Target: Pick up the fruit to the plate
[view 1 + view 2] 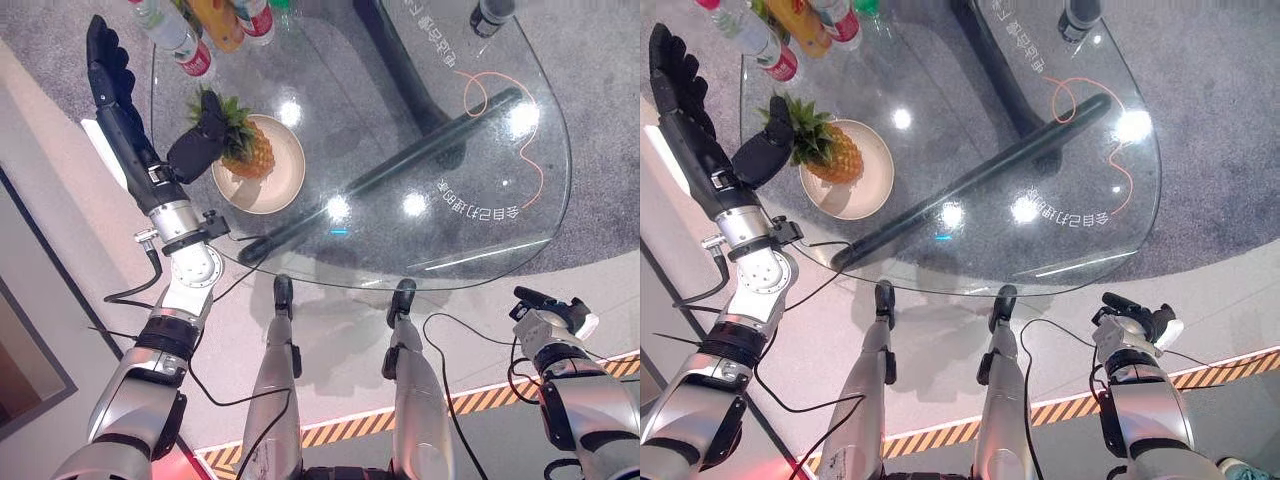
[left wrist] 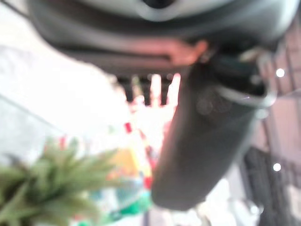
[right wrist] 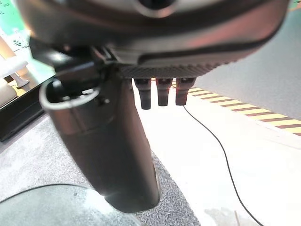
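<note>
Faintly, white mirrored lettering (image 1: 478, 205) on glass table (image 1: 480, 110) away from pineapple (image 1: 243, 142).

Item count on the glass table (image 1: 480, 200): one pineapple (image 1: 245, 145), one round beige plate (image 1: 280, 185), several bottles grouped at the far left edge (image 1: 190, 40), and one dark bottle (image 1: 490, 15) apart at the far right.
</note>
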Tool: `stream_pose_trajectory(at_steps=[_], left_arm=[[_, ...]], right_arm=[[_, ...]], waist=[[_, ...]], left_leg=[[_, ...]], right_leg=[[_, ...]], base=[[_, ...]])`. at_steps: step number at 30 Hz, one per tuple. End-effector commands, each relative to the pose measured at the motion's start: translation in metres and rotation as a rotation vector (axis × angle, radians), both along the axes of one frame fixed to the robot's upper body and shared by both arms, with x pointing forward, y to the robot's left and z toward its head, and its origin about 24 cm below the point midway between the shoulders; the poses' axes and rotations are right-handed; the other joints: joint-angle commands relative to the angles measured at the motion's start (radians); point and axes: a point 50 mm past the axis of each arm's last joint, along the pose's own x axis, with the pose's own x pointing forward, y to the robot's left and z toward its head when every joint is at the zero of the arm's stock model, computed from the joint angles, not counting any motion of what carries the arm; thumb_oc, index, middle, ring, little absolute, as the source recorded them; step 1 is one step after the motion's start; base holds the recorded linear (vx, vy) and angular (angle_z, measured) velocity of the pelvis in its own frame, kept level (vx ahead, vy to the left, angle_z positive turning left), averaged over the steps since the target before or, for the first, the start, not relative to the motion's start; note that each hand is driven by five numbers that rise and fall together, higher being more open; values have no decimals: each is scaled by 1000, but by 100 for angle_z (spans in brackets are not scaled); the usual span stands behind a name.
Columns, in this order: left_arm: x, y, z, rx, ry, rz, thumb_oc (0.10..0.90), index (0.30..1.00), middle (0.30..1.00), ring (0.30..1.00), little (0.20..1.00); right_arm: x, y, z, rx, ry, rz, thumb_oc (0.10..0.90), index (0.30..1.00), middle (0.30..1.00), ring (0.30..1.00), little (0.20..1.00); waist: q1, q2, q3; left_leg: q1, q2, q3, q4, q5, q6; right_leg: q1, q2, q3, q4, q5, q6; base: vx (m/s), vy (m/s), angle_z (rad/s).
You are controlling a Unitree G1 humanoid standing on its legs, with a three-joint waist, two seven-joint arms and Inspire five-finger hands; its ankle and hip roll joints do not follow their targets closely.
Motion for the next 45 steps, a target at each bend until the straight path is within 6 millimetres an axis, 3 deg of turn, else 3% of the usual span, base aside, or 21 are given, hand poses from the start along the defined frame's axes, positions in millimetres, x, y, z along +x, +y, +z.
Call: stream_pose_trajectory(at_steps=[1, 4, 9, 12, 14, 18, 20, 24, 35, 39, 45], left_arm=[[-14, 9, 60, 21, -270, -35, 800, 900, 900, 900, 900], [-13, 12, 58, 37, -217, -66, 800, 900, 900, 900, 900], [-6, 35, 18, -32, 58, -66, 800, 900, 900, 900, 900], [-10, 59, -40, -157, 317, -88, 800, 900, 900, 900, 900], [-27, 76, -98, -262, 524, -103, 800, 900, 900, 900, 900], [-60, 94, -156, -278, 752, -60, 800, 900, 900, 900, 900], [-84, 100, -194, -298, 948, -46, 800, 900, 900, 900, 900], [-126, 106, -243, -370, 1222, -36, 800, 900, 900, 900, 900], [-224, 81, -322, -456, 1838, -146, 800, 900, 900, 900, 900], [-244, 69, -334, -467, 2031, -186, 800, 900, 900, 900, 900], [-256, 57, -341, -406, 2212, -264, 800, 900, 900, 900, 900]], right_arm=[[-30, -29, -8, -66, 50, -72, 800, 900, 900, 900, 900], [-33, -27, -13, -80, 62, -40, 800, 900, 900, 900, 900], [-50, -21, -35, -90, 140, 68, 800, 900, 900, 900, 900], [-80, -20, -61, -87, 234, 168, 800, 900, 900, 900, 900], [-109, -17, -82, -76, 334, 247, 800, 900, 900, 900, 900], [-146, -13, -104, -33, 482, 323, 800, 900, 900, 900, 900], [-169, -9, -116, 10, 592, 380, 800, 900, 900, 900, 900], [-194, -2, -128, 70, 714, 452, 800, 900, 900, 900, 900], [-226, 20, -147, 193, 927, 608, 800, 900, 900, 900, 900], [-227, 27, -150, 227, 974, 667, 800, 900, 900, 900, 900], [-226, 34, -153, 229, 1009, 732, 800, 900, 900, 900, 900]], waist=[[34, -27, -24], [36, -22, -24], [33, -10, -96], [27, 1, -161], [24, 4, -221], [19, 6, -301], [18, 11, -354], [13, 16, -415], [7, 24, -475], [0, 30, -478], [-7, 31, -486]], left_leg=[[31, -24, 19, 55, -129, 17], [87, -23, 27, 44, -130, 14], [174, -17, 39, -9, -114, 6], [240, -13, 46, -52, -98, 1], [291, -10, 52, -69, -88, 0], [356, -8, 59, -81, -93, 3], [400, -5, 64, -85, -101, 4], [461, 2, 69, -92, -116, 4], [536, 11, 74, -105, -142, 7], [548, 9, 74, -105, -148, 12], [561, 4, 67, -105, -160, 18]], right_leg=[[26, -15, -24, 52, -83, 34], [82, -16, -23, 41, -87, 34], [177, -13, -24, -3, -87, 34], [249, -11, -18, -43, -82, 36], [305, -11, -17, -64, -78, 36], [368, -12, -19, -74, -82, 33], [409, -13, -22, -71, -92, 32], [466, -10, -22, -84, -99, 31], [536, -5, -45, -97, -121, 34], [544, -3, -41, -90, -127, 32], [557, 0, -34, -91, -134, 30]], base=[[38, -14, 2], [39, -4, 3], [102, 29, -1], [170, 76, -4], [215, 68, 0], [227, 49, -2], [293, 48, -1], [232, 29, 4], [66, 15, -1], [17, 21, 0], [16, 13, 1]])
